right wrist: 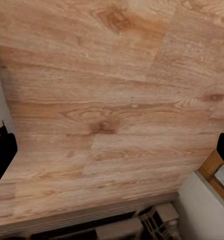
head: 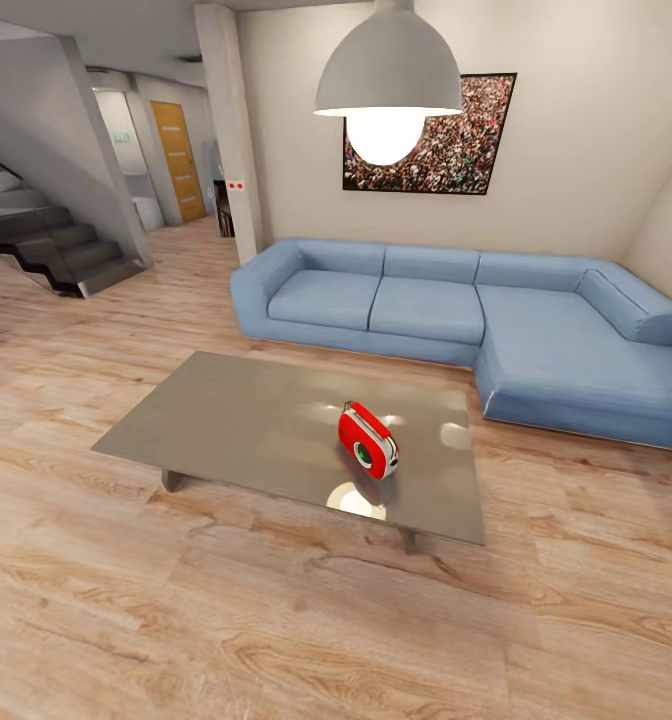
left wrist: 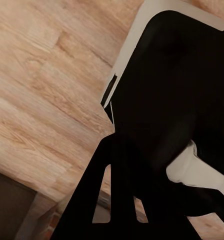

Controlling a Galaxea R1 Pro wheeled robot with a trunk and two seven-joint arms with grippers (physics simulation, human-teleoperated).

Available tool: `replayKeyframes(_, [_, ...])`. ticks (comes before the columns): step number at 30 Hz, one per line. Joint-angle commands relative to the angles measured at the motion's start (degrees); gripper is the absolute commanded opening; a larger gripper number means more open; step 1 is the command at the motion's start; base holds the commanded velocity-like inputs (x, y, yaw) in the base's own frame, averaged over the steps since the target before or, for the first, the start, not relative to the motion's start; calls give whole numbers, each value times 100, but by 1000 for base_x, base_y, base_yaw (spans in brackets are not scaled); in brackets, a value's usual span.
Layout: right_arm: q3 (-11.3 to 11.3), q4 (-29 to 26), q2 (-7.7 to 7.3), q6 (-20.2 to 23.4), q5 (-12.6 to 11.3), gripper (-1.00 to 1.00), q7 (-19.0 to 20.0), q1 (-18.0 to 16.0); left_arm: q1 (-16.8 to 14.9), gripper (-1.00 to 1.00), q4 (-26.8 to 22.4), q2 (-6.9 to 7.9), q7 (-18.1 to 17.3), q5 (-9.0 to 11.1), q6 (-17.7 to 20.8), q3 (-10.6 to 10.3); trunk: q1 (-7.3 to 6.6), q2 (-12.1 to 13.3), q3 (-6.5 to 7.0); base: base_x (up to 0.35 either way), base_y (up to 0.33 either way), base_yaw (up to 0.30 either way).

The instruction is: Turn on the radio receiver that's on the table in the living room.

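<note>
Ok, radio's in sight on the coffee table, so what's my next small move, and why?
Probably roll the base forward toward the table. The radio receiver stands toward its right end with bare floor between it and the robot, and both wrist views face floor planks, so it looks out of reach.

A low rectangular table (head: 236, 420) with a glossy grey-brown top sits at the centre of the head view on a light wood plank floor (head: 226, 620). A small red radio receiver (head: 367, 441) stands upright on its right half, toward the front edge.
</note>
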Motion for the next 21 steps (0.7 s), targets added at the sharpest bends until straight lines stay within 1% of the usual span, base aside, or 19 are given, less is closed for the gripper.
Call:
replayKeyframes(1, [-2,2,5,-263,-4,100,5,231,0,-100,89,-1,0,-1,-31,-10,0,0,0,0,0,0])
replayKeyframes(4, [-5,3,33,-798,-7,100,8,638,0,-100,353,-11,1,-5,-276,-25,0,0,0,0,0,0])
replayKeyframes(6, [-9,3,55,-1124,-8,100,15,950,0,-100,644,-11,1,-9,-506,-30,0,0,0,0,0,0])
replayKeyframes(7, [-12,3,67,-1333,-11,100,62,1127,0,-100,821,-7,1,-9,-640,-32,0,0,0,0,0,0])
replayKeyframes(9, [-14,6,78,-1662,-19,100,210,1348,0,-100,1070,-7,1,-10,-870,-33,0,0,0,0,0,0])
replayKeyframes(10, [-14,8,84,-1796,-21,100,286,1462,0,-100,1208,-8,1,-10,-1000,-33,0,0,0,0,0,0])
replayKeyframes(11, [-15,7,97,-1930,-24,100,368,1621,0,-100,1443,-11,1,-10,-1211,-39,0,0,0,0,0,0])
replayKeyframes(13, [-15,8,145,-2028,-25,100,421,1788,0,-100,1826,-16,1,-7,-1567,-51,0,0,0,0,0,0])
replayKeyframes(14, [-15,9,160,-2049,-25,100,428,1825,0,-100,1940,-17,1,-8,-1682,-58,0,0,0,0,0,0])
replayKeyframes(15, [-15,11,220,-2134,-25,100,442,1941,0,-100,2329,-18,-2,-5,-2078,-79,0,0,0,0,0,0])
replayKeyframes(17, [-15,10,343,-2249,-26,100,451,2104,0,-100,2903,-21,-5,-1,-2631,-97,0,0,0,0,0,0])
replayKeyframes(18, [-15,9,442,-2292,-26,100,454,2207,0,-100,3286,-29,-3,3,-2982,-104,0,0,0,0,0,0])
replayKeyframes(20, [-15,10,590,-2324,-26,100,456,2326,0,-100,3707,-39,-4,-2,-3373,-147,0,0,0,0,0,0])
replayKeyframes(21, [-15,10,643,-2335,-26,100,456,2356,0,-100,3865,-33,-6,-6,-3540,-229,0,0,0,0,0,0])
